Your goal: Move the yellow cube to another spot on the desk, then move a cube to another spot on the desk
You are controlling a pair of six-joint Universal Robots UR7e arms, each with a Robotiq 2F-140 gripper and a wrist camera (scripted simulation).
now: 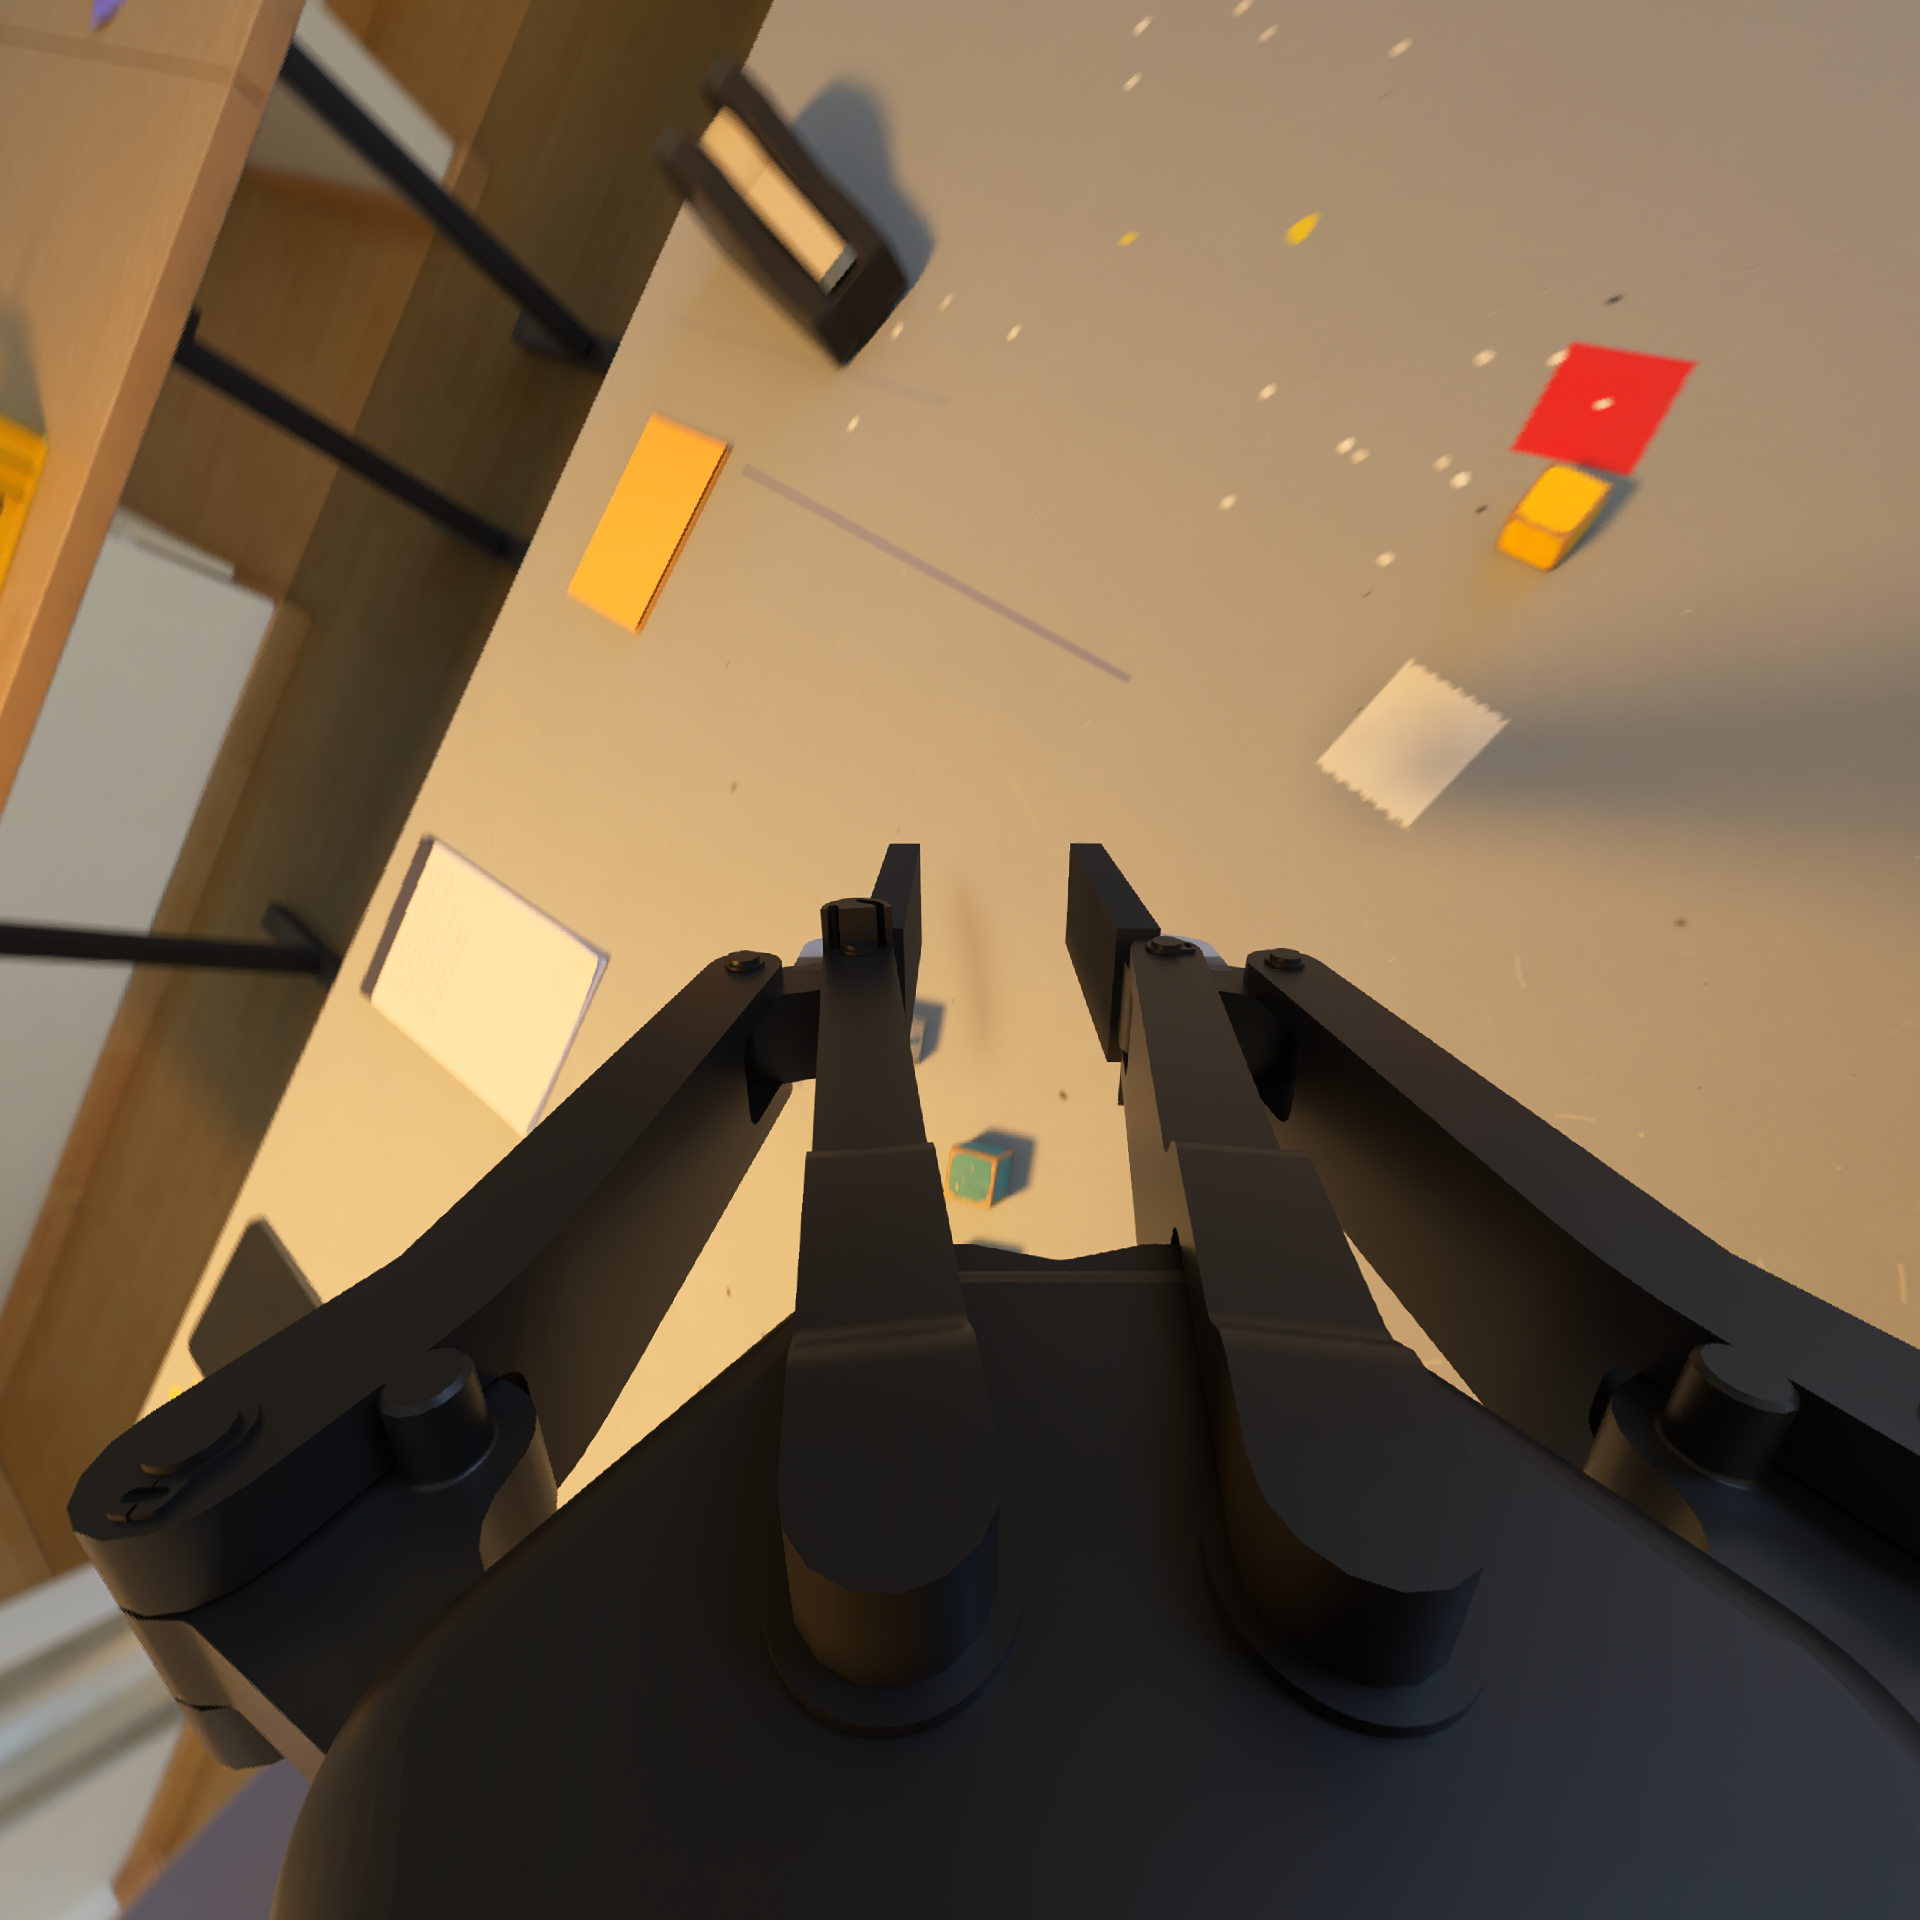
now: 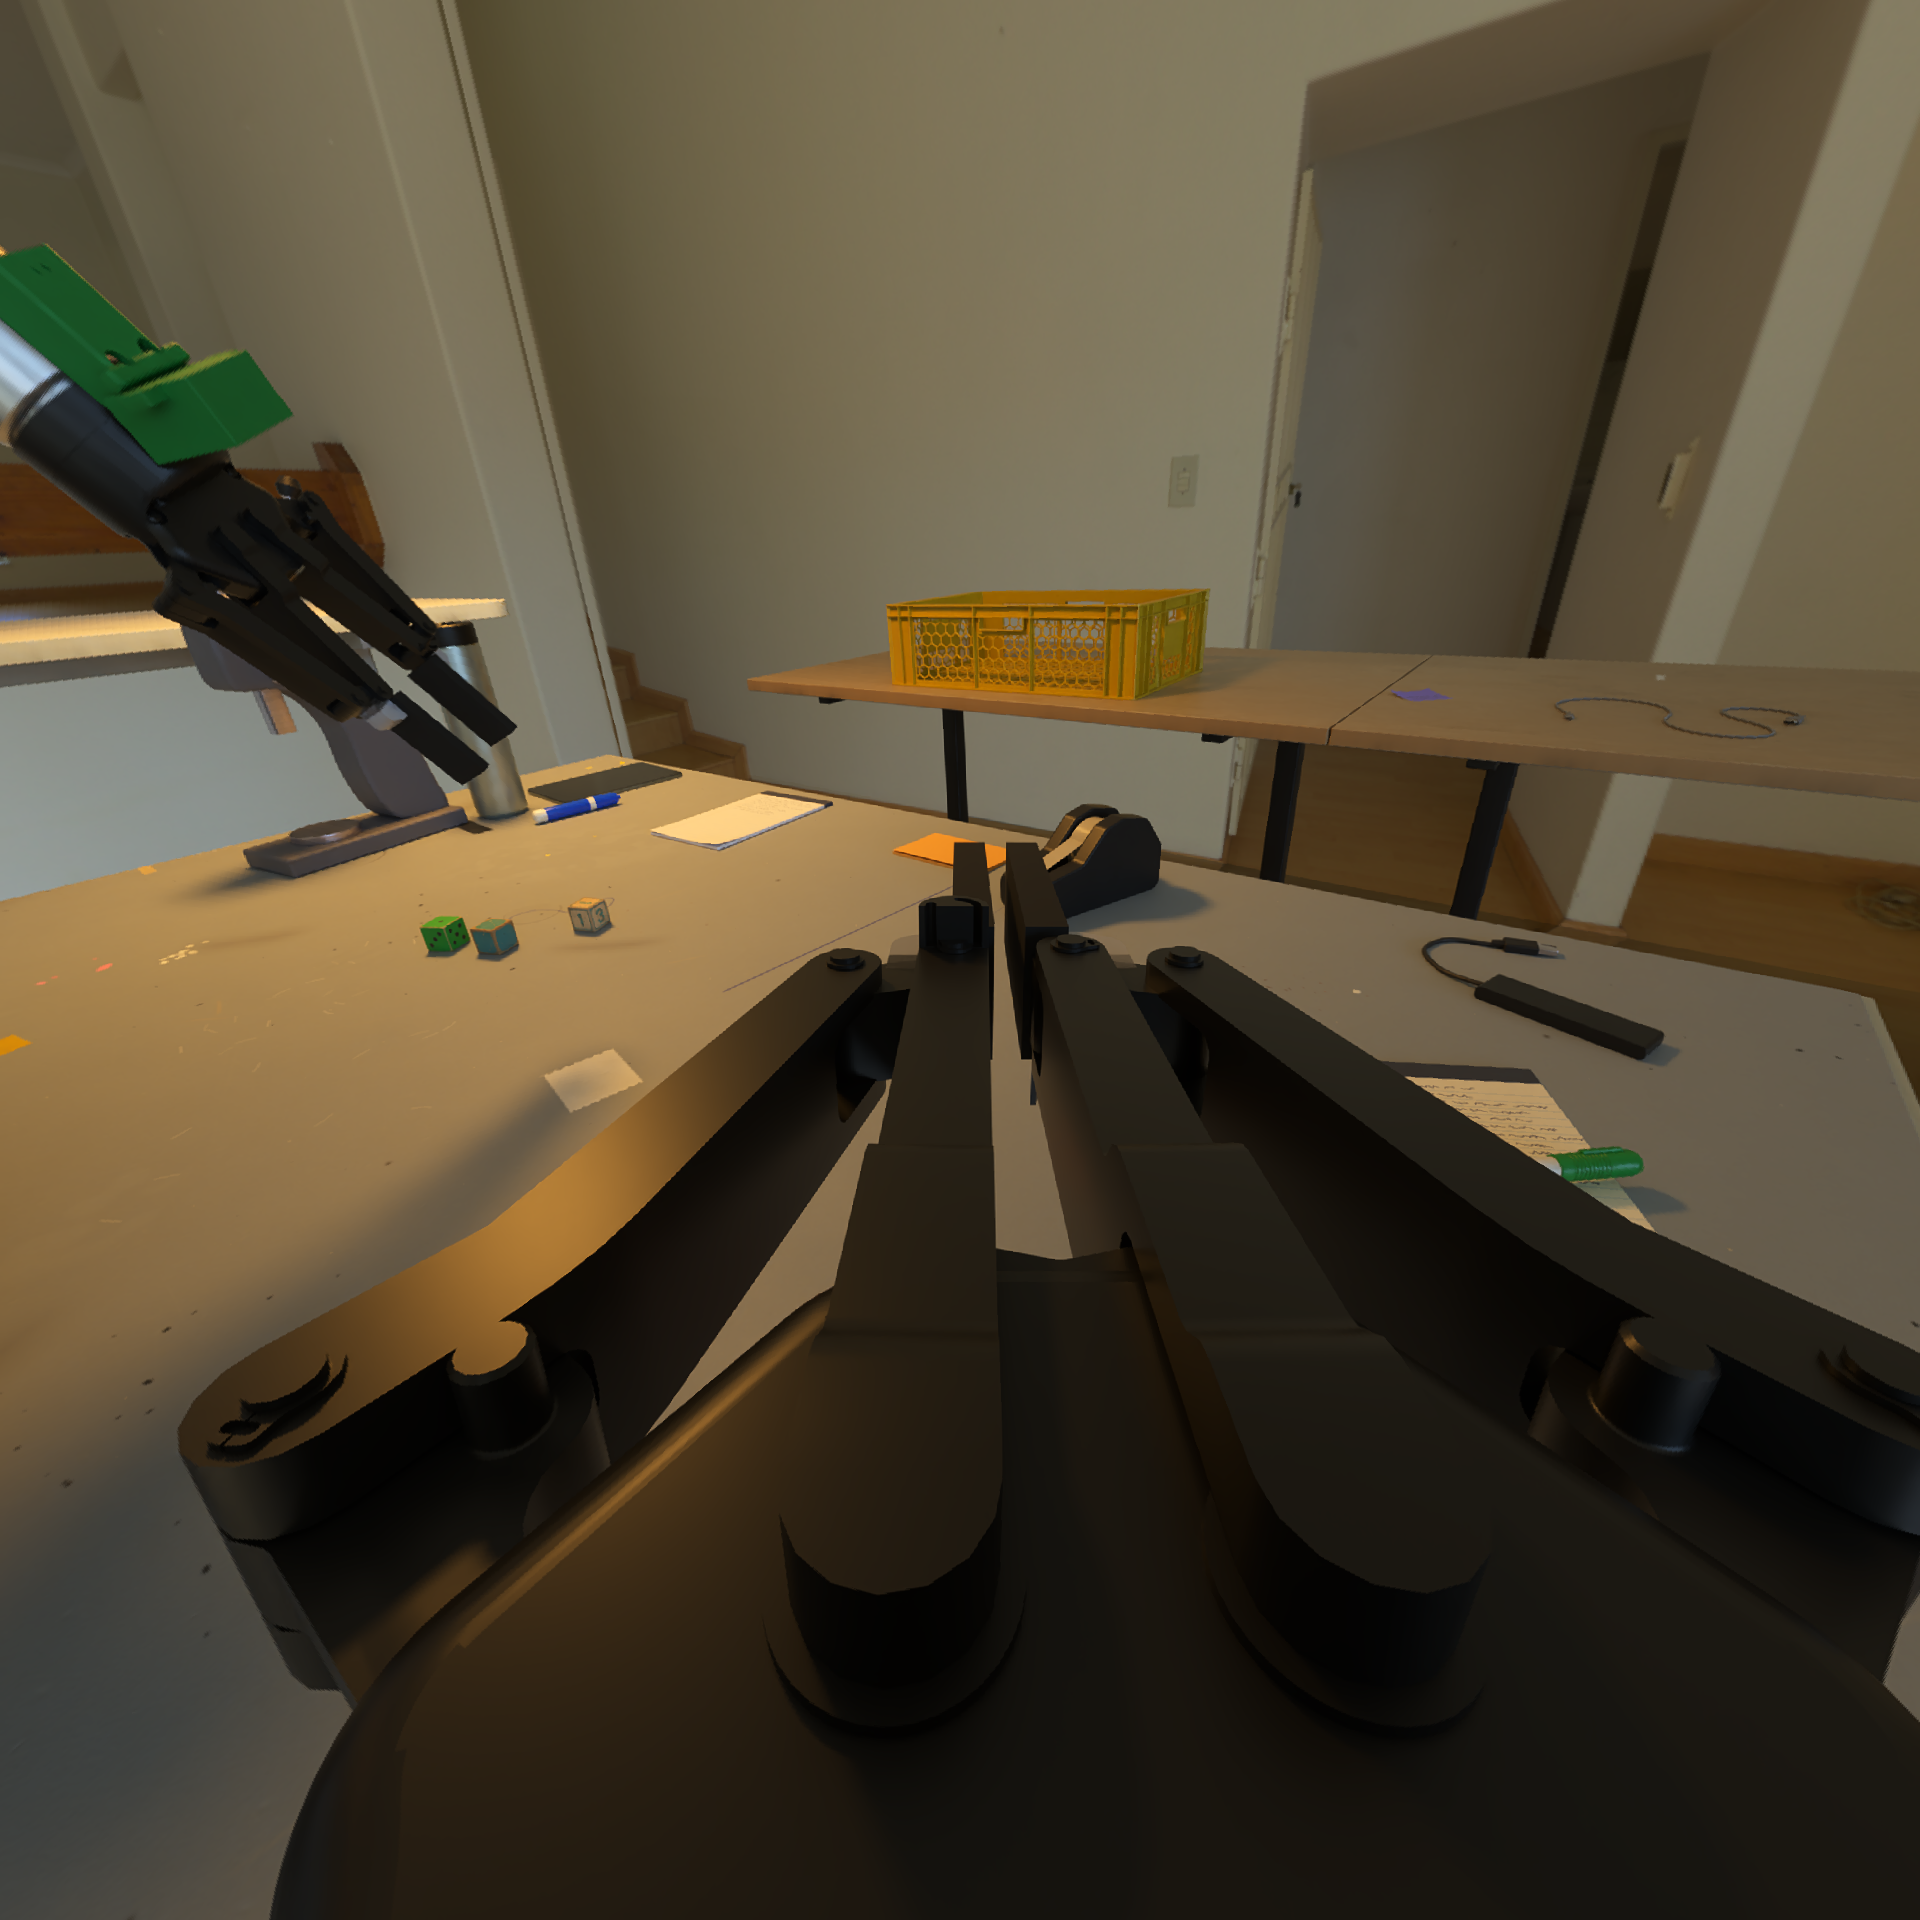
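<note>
The yellow cube (image 1: 1553,530) sits on the grey desk (image 1: 1455,1039) at the far right of the left wrist view, just below a red paper square (image 1: 1605,405). My left gripper (image 1: 994,883) hangs above the desk, partly open and empty. Below it a teal cube (image 1: 982,1174) shows between the fingers, and another cube (image 1: 927,1029) is mostly hidden by the left finger. The right wrist view shows a green die (image 2: 445,935), the teal cube (image 2: 496,937) and a beige numbered cube (image 2: 589,916) in a row, with the left gripper (image 2: 468,727) above them. My right gripper (image 2: 995,873) is shut and empty.
On the desk are a black tape dispenser (image 2: 1101,842), an orange note (image 1: 649,520), a notepad (image 1: 483,977), a white paper scrap (image 1: 1413,743), a blue marker (image 2: 577,808), a green marker (image 2: 1595,1164) and a black hub with cable (image 2: 1569,1013). A yellow crate (image 2: 1044,639) stands on a farther table.
</note>
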